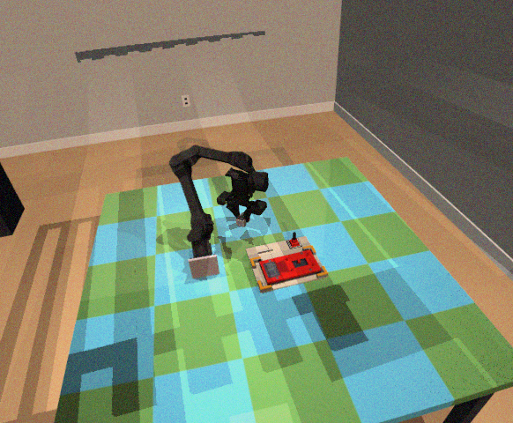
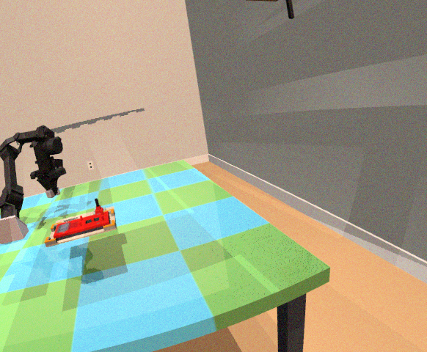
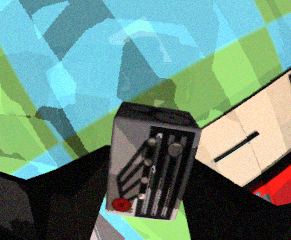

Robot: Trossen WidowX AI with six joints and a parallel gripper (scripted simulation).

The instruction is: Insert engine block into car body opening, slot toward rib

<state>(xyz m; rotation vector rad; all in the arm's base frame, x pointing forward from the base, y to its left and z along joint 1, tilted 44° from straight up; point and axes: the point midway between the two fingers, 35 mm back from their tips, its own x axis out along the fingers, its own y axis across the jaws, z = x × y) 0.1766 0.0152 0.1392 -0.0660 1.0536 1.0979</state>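
Note:
My gripper (image 1: pixel 241 218) (image 2: pixel 52 190) (image 3: pixel 148 159) is shut on the engine block (image 1: pixel 240 222) (image 2: pixel 50 193) (image 3: pixel 130 150), a small grey block with dark slots, slanted bars and a red round spot on its face in the wrist view. It is held above the table, behind and to the left of the car body in the top view. The red car body (image 1: pixel 287 269) (image 2: pixel 75 226) (image 3: pixel 290 180) lies on a beige board with orange corners. A dark opening (image 1: pixel 300 263) shows in its right half in the top view. The rib cannot be made out.
The beige board (image 1: pixel 255 251) (image 3: pixel 235 125) has a thin black slot on the side toward the gripper. A red piece with an upright black lever (image 1: pixel 293 241) (image 2: pixel 98 209) stands at its back edge. The arm's pale base block (image 1: pixel 204 267) (image 2: pixel 9 230) is left of the board.

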